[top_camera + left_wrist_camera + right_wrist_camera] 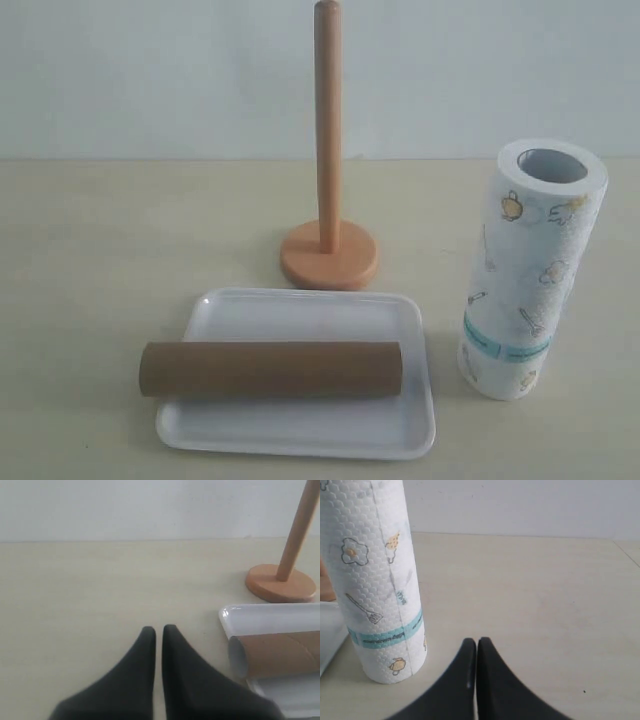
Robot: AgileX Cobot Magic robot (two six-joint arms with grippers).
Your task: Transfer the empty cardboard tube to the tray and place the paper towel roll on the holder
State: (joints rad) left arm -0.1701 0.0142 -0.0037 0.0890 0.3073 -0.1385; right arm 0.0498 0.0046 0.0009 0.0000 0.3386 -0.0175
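Note:
The brown empty cardboard tube (270, 368) lies on its side across the white tray (300, 430), one end sticking out past the tray's left rim. Behind the tray stands the wooden holder (328, 250), its pole bare. The paper towel roll (530, 270) stands upright on the table to the right of the tray. In the left wrist view, my left gripper (157, 630) is shut and holds nothing, a little short of the tube's open end (240, 657) and the tray's corner (227, 616). My right gripper (476, 642) is shut and holds nothing, beside the roll (380, 580). Neither gripper shows in the exterior view.
A pale beige table (100, 250) carries everything, with a plain white wall (150, 70) behind it. Bare tabletop lies left of the tray and right of the roll.

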